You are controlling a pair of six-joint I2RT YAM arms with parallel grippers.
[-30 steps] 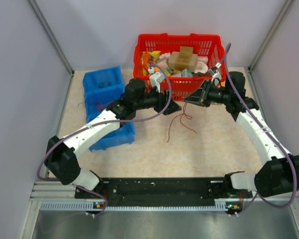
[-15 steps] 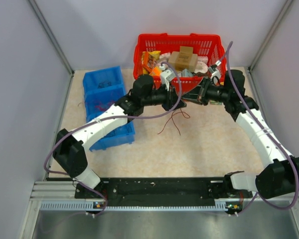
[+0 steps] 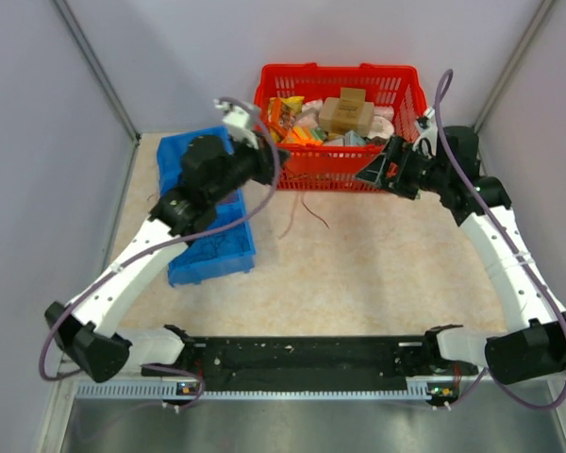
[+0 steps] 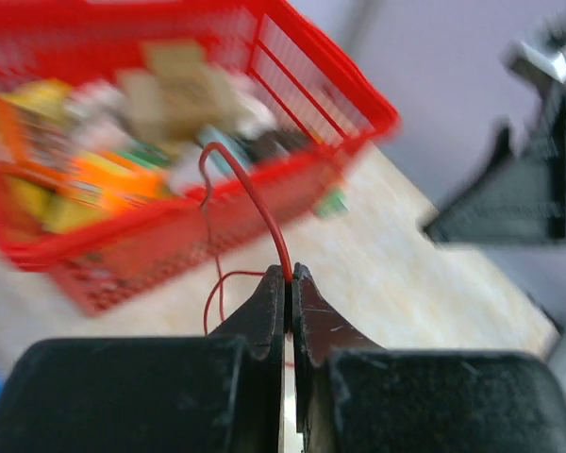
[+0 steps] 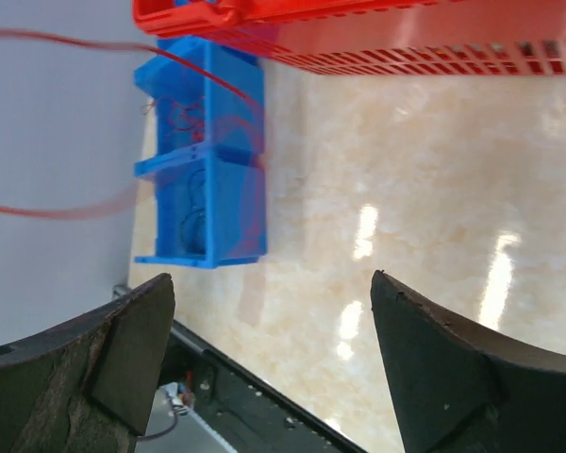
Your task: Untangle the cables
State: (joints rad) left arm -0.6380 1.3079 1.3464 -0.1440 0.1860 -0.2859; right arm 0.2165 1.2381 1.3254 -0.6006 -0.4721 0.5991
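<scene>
The cables are thin red wires. One red wire (image 4: 248,192) is pinched between the tips of my left gripper (image 4: 290,275), which is shut on it; the wire arches up and loops back down toward the table. From above, my left gripper (image 3: 272,168) is raised by the red basket's left front corner, and the cables (image 3: 300,211) dangle from it to the table in front of the basket. My right gripper (image 3: 372,174) stands open by the basket's right front corner, apart from the cables. In the right wrist view that gripper (image 5: 272,279) holds nothing, and blurred red wire strands (image 5: 61,211) cross the upper left.
A red basket (image 3: 340,71) full of packets and boxes stands at the back. A blue three-compartment bin (image 3: 214,268) lies at the left under my left arm, with thin wires inside (image 5: 183,119). Grey walls close in both sides.
My left gripper shut on a red wire and swung up and left, drawing the cables toward the basket's left corner. My right gripper opened, let the cables go and drew back to the right.
</scene>
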